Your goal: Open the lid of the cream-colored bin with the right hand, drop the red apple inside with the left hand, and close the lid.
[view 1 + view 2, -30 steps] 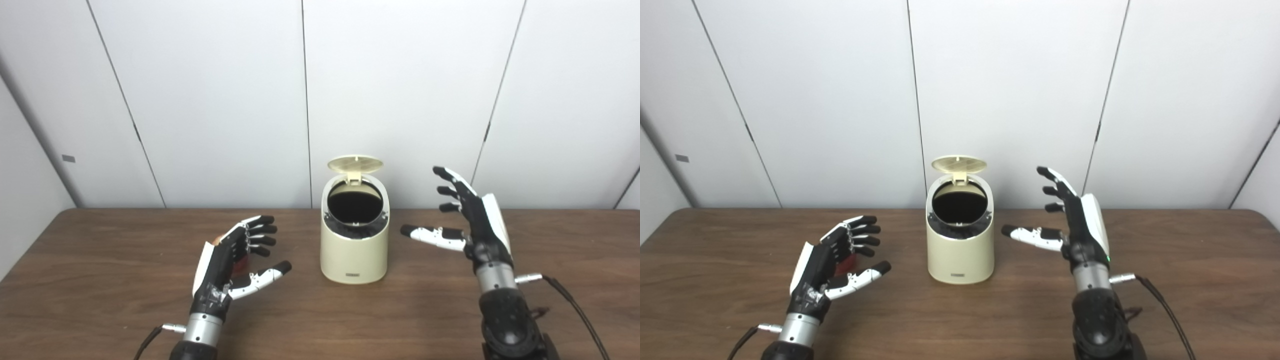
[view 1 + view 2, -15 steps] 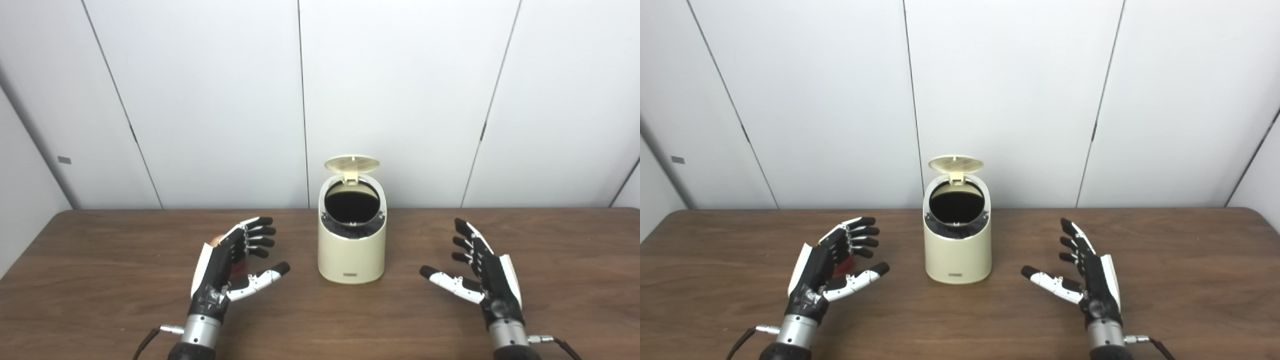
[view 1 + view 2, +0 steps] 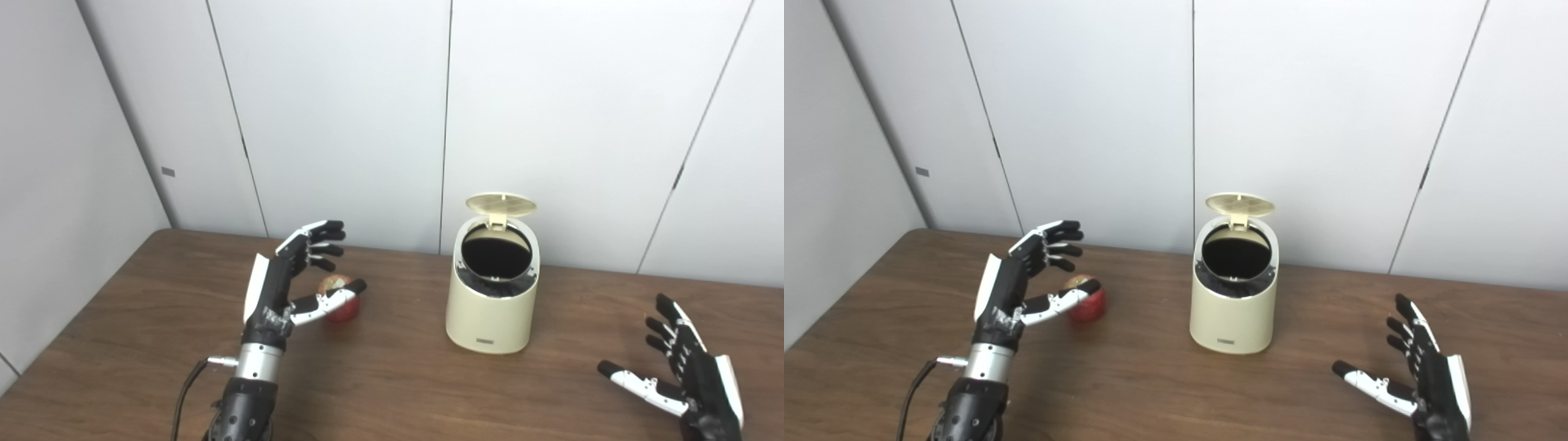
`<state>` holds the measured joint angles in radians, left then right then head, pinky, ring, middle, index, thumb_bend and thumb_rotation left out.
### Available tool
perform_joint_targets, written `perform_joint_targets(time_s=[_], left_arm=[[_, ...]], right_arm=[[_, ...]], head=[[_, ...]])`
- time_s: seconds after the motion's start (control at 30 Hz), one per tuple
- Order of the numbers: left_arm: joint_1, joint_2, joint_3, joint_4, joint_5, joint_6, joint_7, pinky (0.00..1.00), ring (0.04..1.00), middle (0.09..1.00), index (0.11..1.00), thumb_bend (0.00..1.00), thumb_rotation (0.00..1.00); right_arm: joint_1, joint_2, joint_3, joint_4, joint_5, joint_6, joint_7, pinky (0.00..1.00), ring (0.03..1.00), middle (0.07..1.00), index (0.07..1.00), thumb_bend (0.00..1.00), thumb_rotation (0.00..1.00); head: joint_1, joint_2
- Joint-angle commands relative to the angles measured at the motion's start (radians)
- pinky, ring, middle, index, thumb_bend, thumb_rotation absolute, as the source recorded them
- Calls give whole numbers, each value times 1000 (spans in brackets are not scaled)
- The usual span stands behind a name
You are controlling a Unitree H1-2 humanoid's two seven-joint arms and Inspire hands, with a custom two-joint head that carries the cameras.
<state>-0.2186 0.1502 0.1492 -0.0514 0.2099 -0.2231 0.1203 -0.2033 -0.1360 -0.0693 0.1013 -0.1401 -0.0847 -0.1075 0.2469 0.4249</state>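
- The left hand (image 3: 283,283) is hovering with fingers curled, holding nothing, thumb reaching across the near side of the red apple (image 3: 340,302).
- The apple is sitting on the desk (image 3: 380,380) just beyond the thumb, under the curled fingers; whether the thumb is touching it is unclear.
- The cream-colored bin (image 3: 492,306) is standing upright well to the apple's right, toward the desk's back edge, its lid (image 3: 500,205) tipped up and the dark inside showing.
- The right hand (image 3: 689,373) is hovering low near the desk's front right corner, fingers splayed and empty, well apart from the bin.
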Motion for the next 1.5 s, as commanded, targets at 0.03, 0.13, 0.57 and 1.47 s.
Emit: perform_joint_targets(time_s=[0.03,0.13,0.57,1.47], left_arm=[[-32,-6,9,-14,87,-22,75,588,717,771,788,719,41],[-34,-3,9,4,160,-13,119,600,739,780,801,738,57],[-36,41,-50,39,341,215,111,706,820,832,845,885,217],[-76,69,-108,219,329,230,157,712,824,857,874,824,188]], right_arm=[[-23,-7,3,-54,-9,-2,4,788,857,921,907,767,113],[-20,-8,5,-66,-6,3,8,787,853,916,902,777,124],[-6,0,14,-146,-19,74,20,774,844,911,898,759,100],[14,3,27,-247,-30,160,42,737,825,906,886,736,63]], head=[[6,1],[11,4],[3,17],[-9,36]])
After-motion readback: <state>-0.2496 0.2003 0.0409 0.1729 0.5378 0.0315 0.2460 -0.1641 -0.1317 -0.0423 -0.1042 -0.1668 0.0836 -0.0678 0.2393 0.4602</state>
